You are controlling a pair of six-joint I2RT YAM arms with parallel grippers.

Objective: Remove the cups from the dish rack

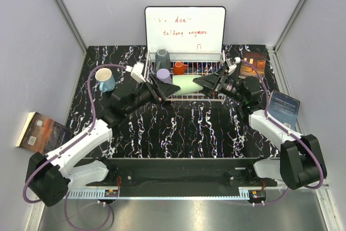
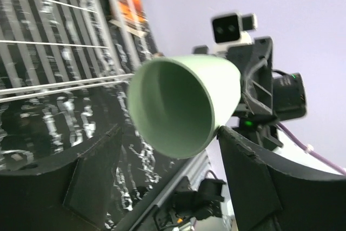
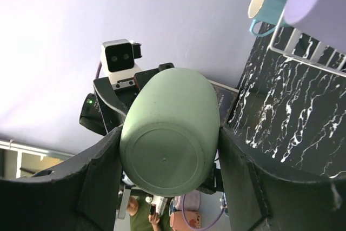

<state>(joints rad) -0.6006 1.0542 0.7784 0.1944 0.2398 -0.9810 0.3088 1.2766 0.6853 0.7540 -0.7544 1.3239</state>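
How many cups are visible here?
5. The dark grey cup, lilac cup and orange cup sit in the dish rack; the pale green cup hangs sideways between the left gripper and right gripper over its front; the blue mug stands on the table, left of it.

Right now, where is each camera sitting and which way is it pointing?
Top external: above and behind the arms, looking down on the dish rack, both arms in view.
Left wrist: on the left arm, facing the pale green cup's open mouth, framed by its own fingers.
Right wrist: on the right arm, facing that cup's base, between its own fingers.
Shared: both wrist views show one cup from opposite ends, and each shows the other arm's wrist camera.
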